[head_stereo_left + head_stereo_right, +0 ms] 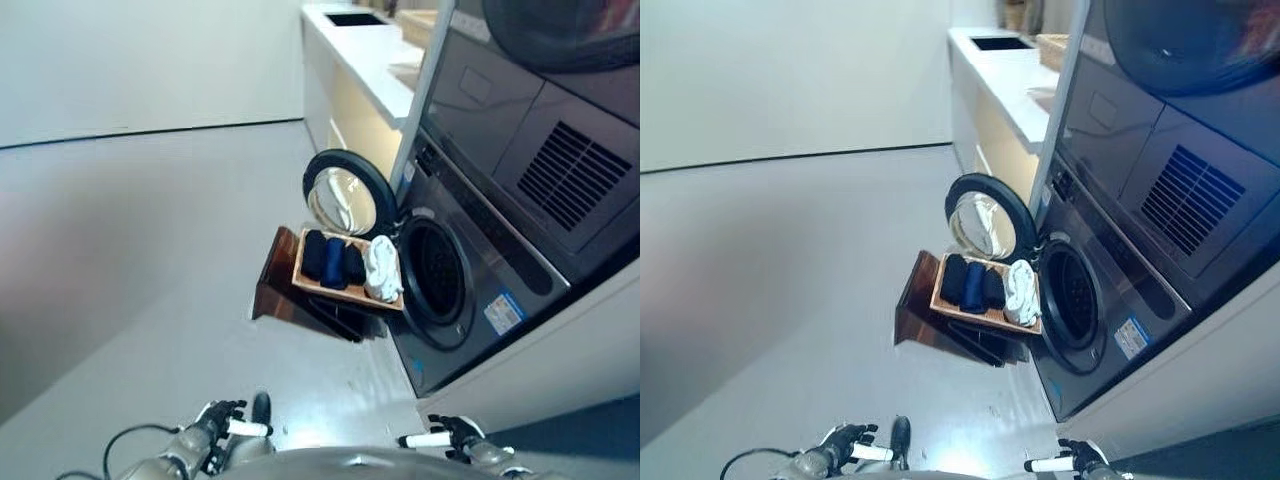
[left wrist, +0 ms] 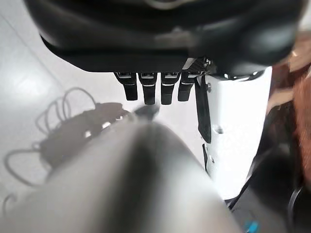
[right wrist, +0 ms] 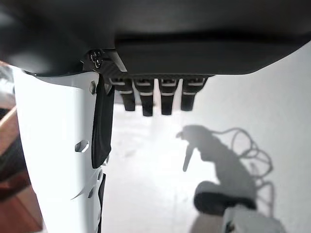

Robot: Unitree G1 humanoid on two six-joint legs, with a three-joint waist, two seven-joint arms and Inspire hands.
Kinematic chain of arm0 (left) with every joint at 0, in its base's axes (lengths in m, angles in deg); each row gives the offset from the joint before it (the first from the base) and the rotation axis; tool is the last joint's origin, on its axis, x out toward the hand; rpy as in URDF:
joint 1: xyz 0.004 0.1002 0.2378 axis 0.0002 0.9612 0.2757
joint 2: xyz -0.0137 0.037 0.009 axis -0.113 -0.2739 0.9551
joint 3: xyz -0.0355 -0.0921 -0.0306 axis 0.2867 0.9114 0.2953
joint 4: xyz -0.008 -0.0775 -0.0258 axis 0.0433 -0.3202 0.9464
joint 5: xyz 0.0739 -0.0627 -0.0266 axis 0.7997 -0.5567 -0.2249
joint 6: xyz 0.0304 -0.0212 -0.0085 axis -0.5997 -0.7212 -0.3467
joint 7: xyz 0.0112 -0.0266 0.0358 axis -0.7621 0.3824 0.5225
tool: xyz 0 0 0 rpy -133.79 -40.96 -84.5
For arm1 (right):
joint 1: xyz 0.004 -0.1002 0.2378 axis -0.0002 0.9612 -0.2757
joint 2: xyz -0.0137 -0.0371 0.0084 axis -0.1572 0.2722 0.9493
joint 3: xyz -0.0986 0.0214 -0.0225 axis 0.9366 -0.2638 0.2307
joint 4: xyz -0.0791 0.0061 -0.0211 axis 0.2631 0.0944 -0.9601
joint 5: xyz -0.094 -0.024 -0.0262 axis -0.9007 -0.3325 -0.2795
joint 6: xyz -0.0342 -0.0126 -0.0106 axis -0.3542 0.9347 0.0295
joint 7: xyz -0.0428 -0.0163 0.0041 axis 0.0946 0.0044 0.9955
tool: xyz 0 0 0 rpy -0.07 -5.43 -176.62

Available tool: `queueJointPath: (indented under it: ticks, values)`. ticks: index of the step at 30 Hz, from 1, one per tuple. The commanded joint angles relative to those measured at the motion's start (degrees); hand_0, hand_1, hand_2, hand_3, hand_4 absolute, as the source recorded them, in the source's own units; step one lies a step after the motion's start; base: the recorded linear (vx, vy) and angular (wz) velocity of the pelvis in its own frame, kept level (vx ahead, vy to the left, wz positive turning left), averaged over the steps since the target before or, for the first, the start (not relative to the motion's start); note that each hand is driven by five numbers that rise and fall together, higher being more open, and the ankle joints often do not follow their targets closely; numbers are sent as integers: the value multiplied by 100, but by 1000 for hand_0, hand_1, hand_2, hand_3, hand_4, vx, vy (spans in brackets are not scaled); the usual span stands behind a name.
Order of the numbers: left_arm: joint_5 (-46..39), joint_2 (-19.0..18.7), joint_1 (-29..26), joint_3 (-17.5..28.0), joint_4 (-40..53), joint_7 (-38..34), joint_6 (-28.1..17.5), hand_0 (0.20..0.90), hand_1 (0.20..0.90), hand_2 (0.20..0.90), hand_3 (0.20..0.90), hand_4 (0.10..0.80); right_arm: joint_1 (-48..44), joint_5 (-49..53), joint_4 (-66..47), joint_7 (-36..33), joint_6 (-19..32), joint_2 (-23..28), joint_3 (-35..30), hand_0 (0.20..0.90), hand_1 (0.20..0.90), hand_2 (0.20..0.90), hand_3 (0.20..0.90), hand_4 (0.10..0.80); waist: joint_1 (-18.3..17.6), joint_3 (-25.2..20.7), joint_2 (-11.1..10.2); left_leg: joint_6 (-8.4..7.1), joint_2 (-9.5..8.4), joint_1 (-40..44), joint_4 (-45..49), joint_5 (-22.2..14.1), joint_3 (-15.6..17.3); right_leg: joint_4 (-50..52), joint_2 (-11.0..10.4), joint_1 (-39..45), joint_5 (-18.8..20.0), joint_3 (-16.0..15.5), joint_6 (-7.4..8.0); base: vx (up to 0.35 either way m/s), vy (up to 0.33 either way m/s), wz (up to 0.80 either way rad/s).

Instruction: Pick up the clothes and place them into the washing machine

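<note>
Low at the near edge of the head views, the left robot hand [image 1: 222, 422] and the right robot hand [image 1: 452, 434] hang over the grey floor [image 1: 150, 250], well apart from each other and from the laundry. Each wrist view shows its own robot hand with fingers [image 2: 153, 90] straight and relaxed and the white-covered thumb [image 3: 63, 145] beside them, holding nothing.

Farther out, a wooden tray [image 1: 345, 293] rests on a dark brown stand [image 1: 280, 285] just beside the washing machine [image 1: 470, 300]. On the tray lie the clothes: three dark blue rolled pieces [image 1: 332, 258] side by side, and a white bundle [image 1: 381, 268] at the end nearest the machine.

The washing machine's round door [image 1: 348, 195] stands swung open behind the tray, and its drum opening [image 1: 435, 272] is dark. Above the machine sits a second grey appliance [image 1: 560, 150] with a vent grille. Beyond, a white worktop [image 1: 365, 60] runs along the wall.
</note>
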Motion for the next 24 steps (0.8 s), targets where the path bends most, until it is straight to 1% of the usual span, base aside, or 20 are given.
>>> queueJointPath:
  ticks: [1,2,3,4,5,6,7,8,9,10,11,12,13,15,16,18,19,22,23,24]
  values:
    - [-7,-329,-261,-45,-101,-51,-67,900,900,900,900,800,-101,55,-20,43,100,158,-137,900,900,900,900,800,-40,-106,-187,71,-220,-517,337,-32,96,843,-107,-484,1240,-365,260,318,229,-63]
    - [-6,-389,-256,-18,-59,-59,-60,900,900,900,900,800,-81,23,-13,57,83,154,-137,900,900,900,900,800,-58,-79,-180,127,-285,-363,331,-142,138,1202,-123,-646,1499,-388,278,292,256,-14]
    - [7,-479,-259,-15,49,-51,-67,900,900,900,900,800,-91,-31,-27,77,76,150,-133,900,900,900,900,800,-116,38,-62,284,-330,-72,275,-321,253,2173,-47,-1156,1946,-580,328,376,366,-30]
    - [13,-528,-288,-5,64,-59,-58,900,900,900,900,800,-110,-30,-33,69,80,162,-158,900,900,900,900,800,-142,102,41,330,-264,75,194,-385,361,2497,-17,-1421,1994,-868,348,433,426,-49]
    - [123,-355,-364,-374,65,-14,22,900,900,900,900,800,-1413,2,72,-144,-113,-666,526,900,900,900,900,800,65,97,109,412,-357,280,188,-523,380,2610,-212,-1494,1867,-1382,343,235,232,-53]
    - [124,-361,-374,-368,64,-13,22,900,900,900,900,800,-1432,3,85,-145,-109,-675,526,900,900,900,900,800,53,108,108,411,-355,278,189,-517,370,2603,-210,-1491,1874,-1392,341,245,199,-90]
    - [57,-395,-287,-183,111,-86,43,900,900,900,900,800,-793,24,-248,-54,-72,-317,307,900,900,900,900,800,-19,124,188,421,-293,429,160,-581,441,2761,-346,-1773,1739,-1689,323,232,135,-109]
    - [-43,-453,-269,-8,52,-55,52,900,900,900,900,800,-276,-93,-450,-53,52,-116,93,900,900,900,900,800,-153,136,203,393,-277,679,112,-698,545,2523,-434,-1870,1451,-2024,260,337,174,-83]
    - [-54,-548,-232,126,26,-77,24,900,900,900,900,800,-82,-150,-467,-54,59,-57,-51,900,900,900,900,800,-226,153,222,363,-262,832,79,-792,630,2202,-412,-1995,1203,-2272,212,344,128,-23]
    - [-31,-552,-196,191,-55,-77,-2,900,900,900,900,800,-29,-209,-382,-45,57,-28,-110,900,900,900,900,800,-268,178,228,338,-293,970,44,-879,679,1908,-418,-2133,1119,-2472,191,308,94,5]
    - [5,-515,-169,200,-120,-70,-32,900,900,900,900,800,-12,-275,-288,-25,32,-13,-144,900,900,900,900,800,-303,179,186,332,-395,1078,20,-950,722,1493,-462,-2257,1238,-2651,214,365,54,-21]
    - [69,-460,-161,171,-159,-53,-41,900,900,900,900,800,26,-366,-178,8,-2,7,-175,900,900,900,900,800,-352,196,150,307,-494,1295,-36,-1086,737,719,-554,-2320,1482,-2955,265,365,24,-26]
    - [62,-446,-171,177,-137,-45,-42,900,900,900,900,800,23,-401,-182,32,-24,19,-191,900,900,900,900,800,-408,209,137,292,-538,1380,-95,-1110,712,395,-618,-2371,1631,-2938,325,377,-1,-18]
    - [73,-397,-203,143,-129,-54,-109,900,900,900,900,800,4,-463,-188,15,-4,45,-231,900,900,900,900,800,-501,222,115,259,-609,1615,-181,-1270,666,-255,-605,-2397,1993,-2840,417,319,1,0]
    - [114,-358,-241,94,-123,-54,-127,900,900,900,900,800,-4,-510,-172,11,-3,62,-230,900,900,900,900,800,-549,201,100,269,-661,1671,-169,-1359,628,-320,-583,-2396,2071,-2615,429,280,-12,14]
    - [66,-313,-274,102,-60,-72,-161,900,900,900,900,800,-6,-502,-139,-29,29,55,-226,900,900,900,900,800,-538,113,67,253,-713,1803,-198,-1460,589,-443,-605,-2288,2216,-2537,432,297,-56,31]
    - [-24,-239,-267,103,27,-115,-182,900,900,900,900,800,-60,-493,-162,-59,46,70,-212,900,900,900,900,800,-530,2,96,237,-697,1875,-219,-1502,545,-422,-569,-2213,2267,-2515,392,315,-107,44]
    - [46,-115,-267,-20,0,-85,-207,900,900,900,900,800,-125,-438,-271,-56,97,105,-163,900,900,900,900,800,-557,-154,149,97,-513,1914,4,-1535,577,-436,-413,-2060,2097,-2540,279,207,-112,56]
    - [46,-113,-267,-20,-1,-85,-208,900,900,900,900,800,-124,-438,-271,-55,97,107,-163,900,900,900,900,800,-556,-154,154,94,-508,1911,14,-1544,578,-438,-408,-2057,2096,-2541,277,131,-95,34]
    - [52,-100,-273,-15,-12,-80,-205,900,900,900,900,800,-165,-399,-301,-46,122,141,-143,900,900,900,900,800,-543,-187,163,-2,-444,1806,459,-1469,598,-459,-312,-1950,2009,-2524,194,107,-111,-1]
